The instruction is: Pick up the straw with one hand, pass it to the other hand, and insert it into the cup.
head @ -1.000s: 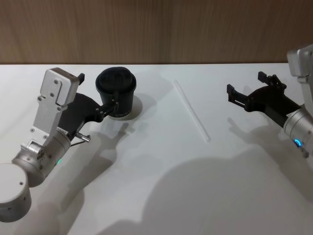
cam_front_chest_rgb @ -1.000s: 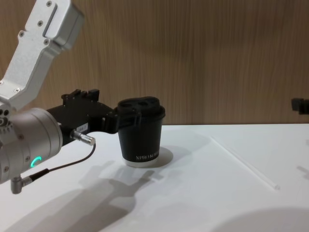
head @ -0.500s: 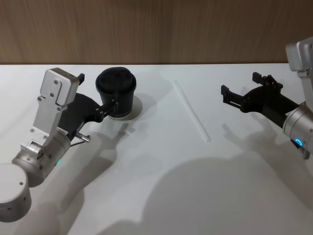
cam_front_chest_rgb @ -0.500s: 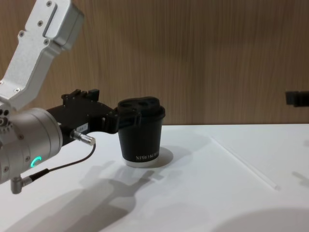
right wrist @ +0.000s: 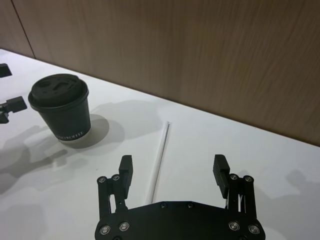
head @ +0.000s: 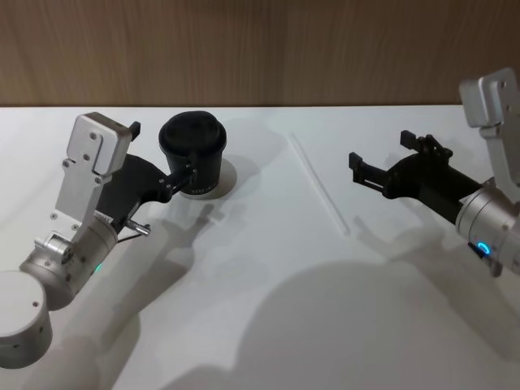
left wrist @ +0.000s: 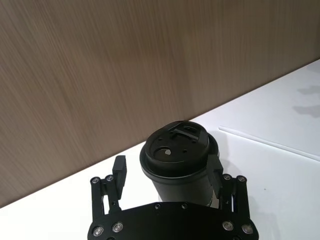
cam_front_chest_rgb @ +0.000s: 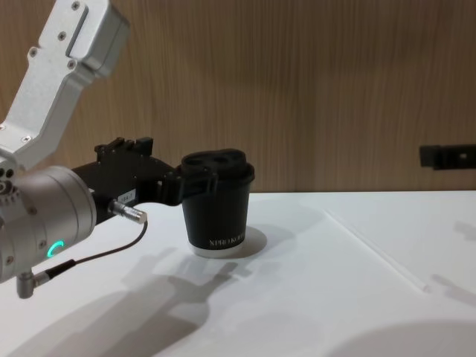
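Left gripper point(head: 162, 150): we see it low at the left of the table point(head: 244, 284), straddling the cup. Its fingers point(left wrist: 119, 170) are spread, one on each side of the cup near its top. One looks to be against the cup wall and the other stands off with a gap, so we call it not clamped.
Cup point(head: 193, 142): black, capped and upright on the table, left of centre, between the left gripper's fingers.
Straw point(head: 318, 185): white and flat on the table, right of the cup and well apart from it. It runs from the back toward the front right, free of both grippers.
Right gripper point(head: 380, 152): just right of the straw, above the table, tips pointing toward it. Its fingers point(right wrist: 125, 170) are spread wide and hold nothing. In the right wrist view we see the straw lying between them, lower down.
Wall point(head: 260, 49): wood panel behind the table.
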